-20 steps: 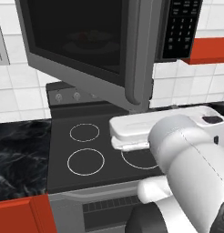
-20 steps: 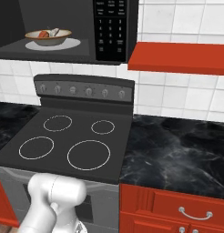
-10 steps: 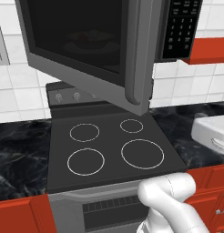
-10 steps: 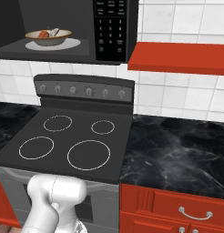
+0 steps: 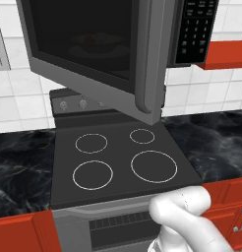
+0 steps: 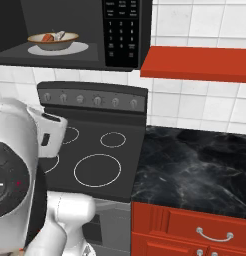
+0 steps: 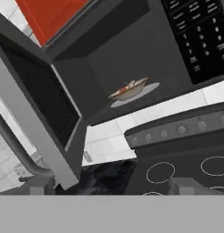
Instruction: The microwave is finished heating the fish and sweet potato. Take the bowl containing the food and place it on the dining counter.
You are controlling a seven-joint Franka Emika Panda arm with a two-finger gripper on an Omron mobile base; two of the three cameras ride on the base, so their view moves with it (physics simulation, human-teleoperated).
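The microwave [image 6: 120,35] hangs over the stove with its door [image 5: 93,59] swung wide open. Inside, the tan-rimmed bowl [image 6: 52,40] sits on the white turntable [image 6: 75,49]. It holds the orange-red sweet potato [image 6: 47,37] and the whitish fish [image 6: 59,35]. In the hand view the bowl [image 7: 129,89] lies well ahead and above my gripper [image 7: 114,185], which is open with nothing between its fingertips [image 7: 41,184]. Through the dark door glass the bowl [image 5: 96,42] shows only faintly. The dining counter is out of view.
A black four-ring stove [image 5: 123,162] with a knob panel [image 6: 95,99] lies below the microwave. Black marble worktops [image 6: 195,165] over red cabinets [image 6: 195,230] flank it. A red shelf [image 6: 200,62] juts out to the right of the microwave. My arm [image 6: 15,180] looms at the left.
The arm has swung out of the right side of the left base view and now rises large at the left of the right base view. The gripper stays open. The bowl has not moved.
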